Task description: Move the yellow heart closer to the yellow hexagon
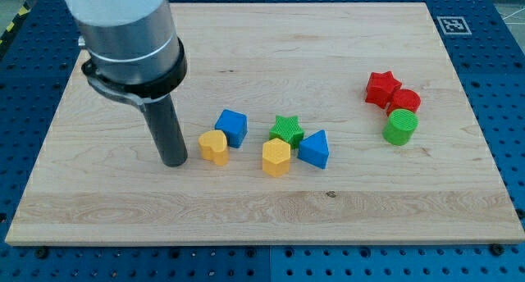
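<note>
The yellow heart [214, 147] lies on the wooden board a little left of centre. The yellow hexagon [276, 157] lies to its right, with a gap between them. My tip [175, 161] rests on the board just left of the yellow heart, close to it; I cannot tell if they touch. A blue cube [232, 127] sits against the heart's upper right side.
A green star [286, 130] and a blue triangle [314, 148] crowd the hexagon's top and right. A red star [381, 88], a red cylinder [404, 101] and a green cylinder [400, 127] cluster at the view's right. The board's edge [246, 243] runs along the view's bottom.
</note>
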